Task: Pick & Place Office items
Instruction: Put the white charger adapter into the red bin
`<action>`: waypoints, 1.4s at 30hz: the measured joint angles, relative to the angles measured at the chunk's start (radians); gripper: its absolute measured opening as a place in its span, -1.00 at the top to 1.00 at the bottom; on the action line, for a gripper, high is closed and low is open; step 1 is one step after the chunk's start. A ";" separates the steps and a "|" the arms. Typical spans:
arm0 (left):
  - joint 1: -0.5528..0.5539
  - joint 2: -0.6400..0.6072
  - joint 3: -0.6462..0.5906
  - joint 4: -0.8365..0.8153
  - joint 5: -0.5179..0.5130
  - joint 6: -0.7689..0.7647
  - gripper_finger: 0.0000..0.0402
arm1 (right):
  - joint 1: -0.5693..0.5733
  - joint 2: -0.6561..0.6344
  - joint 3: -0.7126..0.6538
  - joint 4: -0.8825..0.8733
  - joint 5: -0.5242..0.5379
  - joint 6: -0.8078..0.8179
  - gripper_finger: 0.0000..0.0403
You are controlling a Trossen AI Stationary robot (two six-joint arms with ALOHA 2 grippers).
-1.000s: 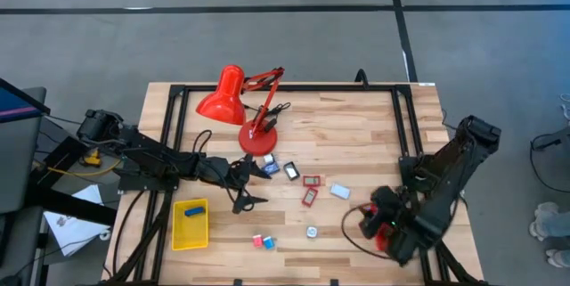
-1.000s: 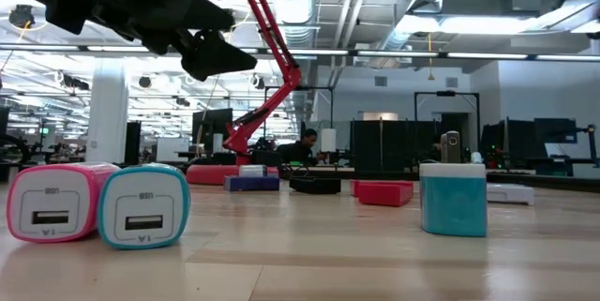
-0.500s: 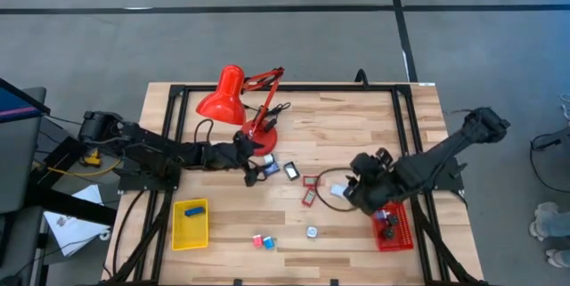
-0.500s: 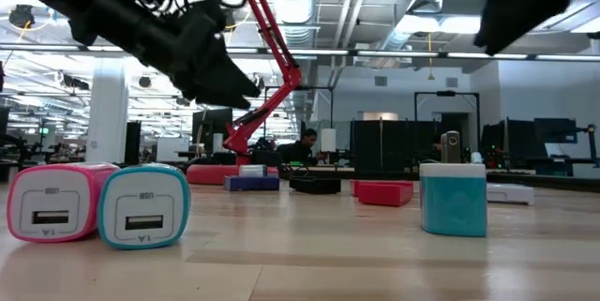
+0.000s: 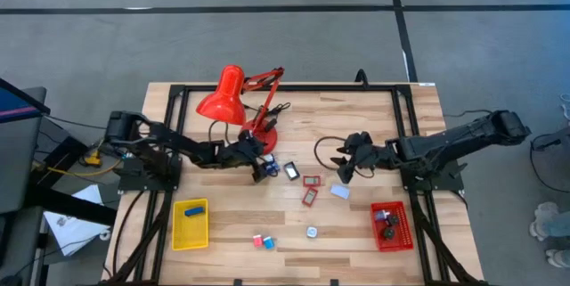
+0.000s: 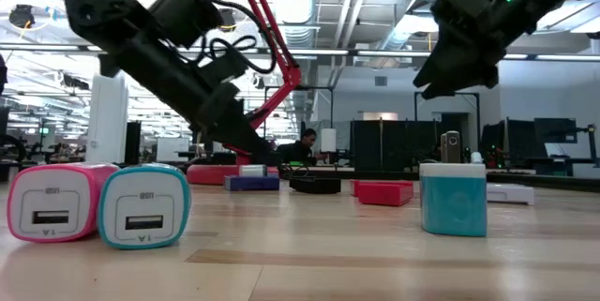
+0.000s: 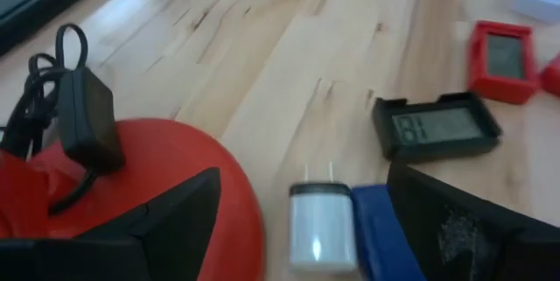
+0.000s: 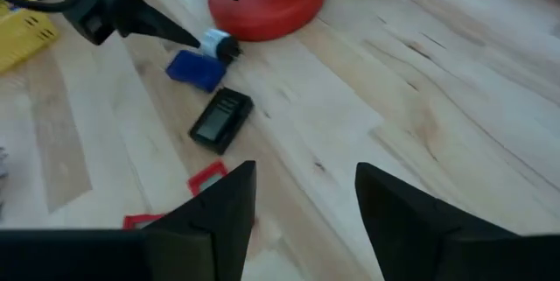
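The office items lie scattered mid-table: a white plug (image 7: pixel 319 224) and a blue block (image 7: pixel 376 233) beside the red lamp's base (image 7: pixel 140 176), a black display unit (image 5: pixel 291 171), two red display units, a pale block (image 5: pixel 340 192), and pink and teal chargers (image 5: pixel 263 242) near the front. My left gripper (image 7: pixel 304 178) is open and slants down, one finger on either side of the plug and blue block, touching neither. My right gripper (image 5: pixel 342 168) hangs open above the table, right of the red display units, with nothing between its fingers.
The red desk lamp (image 5: pixel 233 99) stands at the far side, its cable (image 7: pixel 52 115) on the base. A yellow tray (image 5: pixel 190 224) with a blue item sits near left. A red tray (image 5: pixel 392 225) with small items sits near right. Black frame rails (image 5: pixel 174 126) border the table.
My left gripper has moved toward the far edge and down to the lamp base, tipping downward over the plug and blue block. My right gripper has left the red tray and swung toward the far edge and left, to the middle of the table.
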 joint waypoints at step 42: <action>-0.052 0.076 0.016 -0.047 0.010 -0.015 -0.26 | -0.062 0.000 0.000 -0.004 -0.068 -0.074 0.11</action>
